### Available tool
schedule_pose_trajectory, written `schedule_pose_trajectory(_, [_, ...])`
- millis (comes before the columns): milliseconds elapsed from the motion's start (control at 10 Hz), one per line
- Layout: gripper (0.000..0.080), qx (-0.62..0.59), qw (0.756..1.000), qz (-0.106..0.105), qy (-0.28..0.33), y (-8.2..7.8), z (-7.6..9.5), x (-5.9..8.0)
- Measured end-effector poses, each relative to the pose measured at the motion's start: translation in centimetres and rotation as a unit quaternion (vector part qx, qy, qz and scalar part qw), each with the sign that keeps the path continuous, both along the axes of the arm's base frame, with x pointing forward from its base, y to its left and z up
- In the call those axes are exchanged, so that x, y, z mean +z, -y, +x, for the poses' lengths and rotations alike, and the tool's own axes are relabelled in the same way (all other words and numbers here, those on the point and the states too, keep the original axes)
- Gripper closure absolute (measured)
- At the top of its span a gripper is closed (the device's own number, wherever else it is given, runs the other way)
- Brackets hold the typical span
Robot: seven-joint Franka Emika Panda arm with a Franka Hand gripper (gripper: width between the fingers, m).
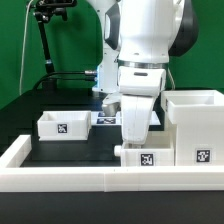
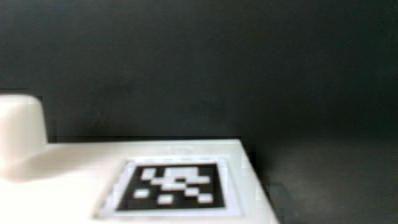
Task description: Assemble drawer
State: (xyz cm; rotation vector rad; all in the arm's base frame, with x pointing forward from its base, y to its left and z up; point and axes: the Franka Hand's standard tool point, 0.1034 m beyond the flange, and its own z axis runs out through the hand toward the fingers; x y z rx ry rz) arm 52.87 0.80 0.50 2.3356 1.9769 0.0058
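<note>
Claw [image 1: 134, 142] hung low over the centre tray [image 1: 146, 157] by the near border wall [image 1: 60, 180]; spread or pressed together, I could not tell. Second tray [image 1: 65, 124] sat on the black counter [image 1: 70, 146] at the exterior view's left; hollow shell [image 1: 195, 125] stood at its right.

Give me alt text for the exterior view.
A white robot arm reaches down to a small tagged tray by the low wall. Another tray sits at the exterior view's left, the big shell at its right.

White hollow shell [image 1: 192, 125] upright, tagged tray [image 1: 64, 125] beside shell, second tray apart
</note>
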Motion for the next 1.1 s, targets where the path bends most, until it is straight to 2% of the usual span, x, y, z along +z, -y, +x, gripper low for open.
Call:
schedule_pose_trajectory(300, [0.0757,0.005,1.0,-0.005,0.005,-0.2,0.0,0.0])
schedule_pose_trajectory(500, [0.0757,0.006,1.0,-0.005,0.005,0.8,0.0,0.0])
schedule_pose_trajectory(1100, [0.0757,0.01,1.0,-0.007,0.003,1.0,0.0,0.0])
